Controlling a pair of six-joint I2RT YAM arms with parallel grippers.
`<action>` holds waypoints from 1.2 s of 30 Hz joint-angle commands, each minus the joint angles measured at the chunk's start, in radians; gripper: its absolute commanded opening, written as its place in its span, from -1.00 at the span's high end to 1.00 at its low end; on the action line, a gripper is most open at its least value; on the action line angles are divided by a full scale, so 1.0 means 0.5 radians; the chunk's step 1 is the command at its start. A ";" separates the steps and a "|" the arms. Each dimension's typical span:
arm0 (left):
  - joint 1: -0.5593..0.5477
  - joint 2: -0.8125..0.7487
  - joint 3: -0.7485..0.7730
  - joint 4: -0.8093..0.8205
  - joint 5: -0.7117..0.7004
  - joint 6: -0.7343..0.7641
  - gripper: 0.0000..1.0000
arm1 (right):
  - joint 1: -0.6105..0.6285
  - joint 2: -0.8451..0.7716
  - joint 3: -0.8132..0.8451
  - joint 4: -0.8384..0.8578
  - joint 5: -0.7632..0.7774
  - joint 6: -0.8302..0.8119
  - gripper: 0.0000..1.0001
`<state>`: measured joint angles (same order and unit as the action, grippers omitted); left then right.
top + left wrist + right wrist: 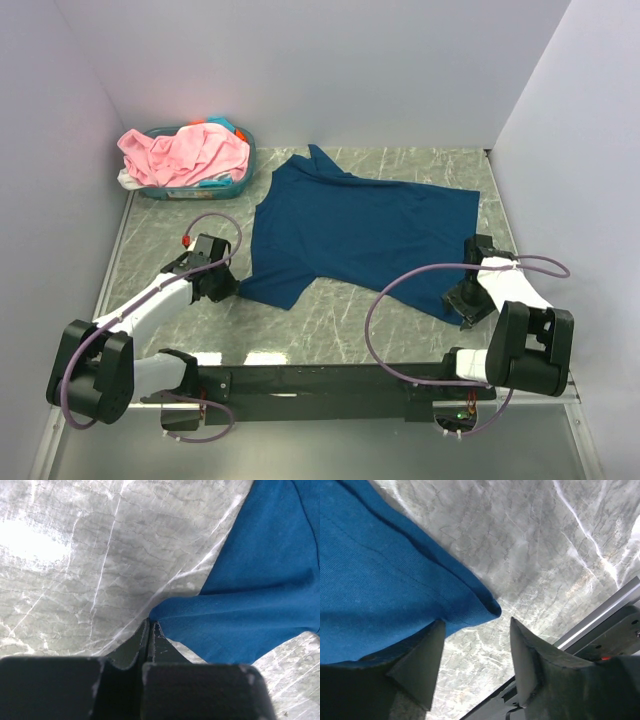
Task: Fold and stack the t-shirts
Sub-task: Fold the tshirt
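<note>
A dark blue t-shirt (360, 230) lies spread flat on the marble table, neck toward the far left. My left gripper (224, 283) is at its near-left sleeve; in the left wrist view the jaws (150, 623) are pressed together and the sleeve (240, 625) is drawn to a point at their tips. My right gripper (465, 302) stands open at the shirt's near-right hem corner (487, 607), which lies just ahead of the gap between the fingers (476, 621). A pink t-shirt (185, 152) and pale ones are heaped in the teal basket (247, 165).
The basket stands at the far left corner against the white wall. White walls close in the table on the left, back and right. A metal rail (600, 617) runs along the near edge close to my right gripper.
</note>
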<state>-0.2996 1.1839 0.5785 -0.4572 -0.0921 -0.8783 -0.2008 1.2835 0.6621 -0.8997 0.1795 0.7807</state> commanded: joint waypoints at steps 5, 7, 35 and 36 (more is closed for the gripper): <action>0.013 -0.052 0.076 -0.034 -0.043 0.036 0.99 | -0.006 0.099 -0.011 0.084 0.061 0.074 -0.04; 0.016 -0.055 0.076 -0.037 -0.037 0.033 0.99 | -0.009 0.124 -0.023 0.109 0.061 0.071 0.05; 0.016 -0.140 0.245 -0.190 0.074 0.029 0.99 | 0.015 0.130 0.345 -0.235 -0.095 -0.233 0.84; 0.016 -0.122 0.272 -0.169 0.104 0.087 0.99 | 0.015 0.130 0.351 -0.238 -0.101 -0.236 0.85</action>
<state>-0.2958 1.1416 0.6582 -0.5419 -0.0750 -0.8734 -0.1989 1.3586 0.7990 -0.9611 0.1341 0.6857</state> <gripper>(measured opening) 0.012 0.095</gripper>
